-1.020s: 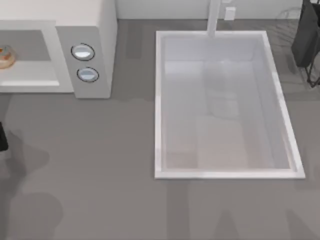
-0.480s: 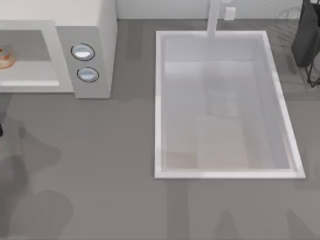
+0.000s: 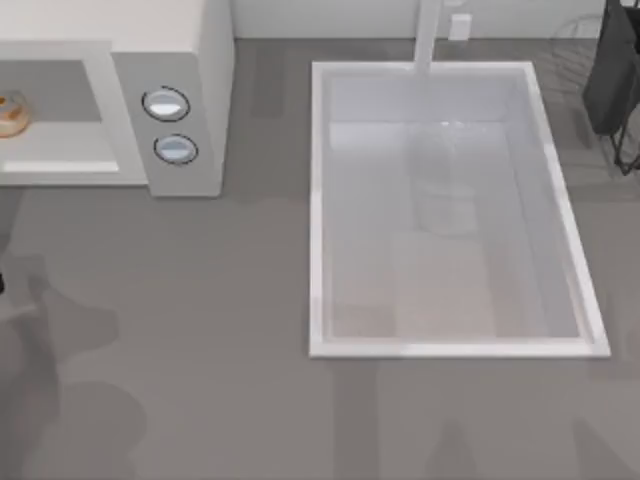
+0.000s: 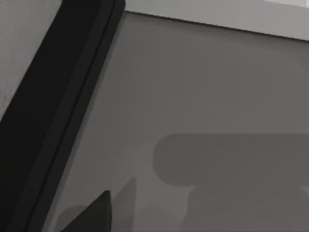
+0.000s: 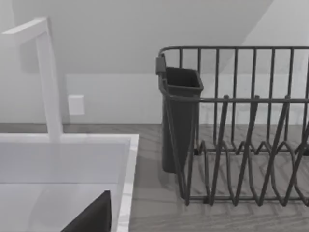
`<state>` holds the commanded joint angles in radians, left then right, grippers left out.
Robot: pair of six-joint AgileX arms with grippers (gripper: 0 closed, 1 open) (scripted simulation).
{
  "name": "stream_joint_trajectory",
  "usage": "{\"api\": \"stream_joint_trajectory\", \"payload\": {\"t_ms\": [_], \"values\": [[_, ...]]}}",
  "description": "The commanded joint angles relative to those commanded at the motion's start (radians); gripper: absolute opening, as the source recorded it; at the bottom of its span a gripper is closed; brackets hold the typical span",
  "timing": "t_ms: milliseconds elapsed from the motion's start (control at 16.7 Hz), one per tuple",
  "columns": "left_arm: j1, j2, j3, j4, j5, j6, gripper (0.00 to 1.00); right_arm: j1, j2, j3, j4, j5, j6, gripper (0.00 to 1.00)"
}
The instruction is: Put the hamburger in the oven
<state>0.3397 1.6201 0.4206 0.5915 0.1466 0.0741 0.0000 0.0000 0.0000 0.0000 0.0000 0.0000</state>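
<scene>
White sink [image 3: 318, 200] right of oven [image 3: 180, 60]; hamburger [image 3: 12, 115] inside.

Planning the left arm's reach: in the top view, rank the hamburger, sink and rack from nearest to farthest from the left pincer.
Measured from the left pincer, at the table's left edge:
1. Hamburger, inside the oven, far left.
2. Sink, right of the middle.
3. Rack, in the far right corner.
</scene>
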Motion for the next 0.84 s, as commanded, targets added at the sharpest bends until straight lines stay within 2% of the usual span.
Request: {"api": "stream_joint_trajectory", "payload": {"t_ms": [360,840], "values": [[-0.02,-0.133,0.021,-0.164,-0.032,-0.005,1.0,0.0,0.0,0.0,0.0,0.0,0.0,1.0],[-0.037,-0.25,0.075,-0.188,-0.066,-0.004,1.0,0.0,0.0,0.0,0.0,0.0,0.0,1.0]]}}
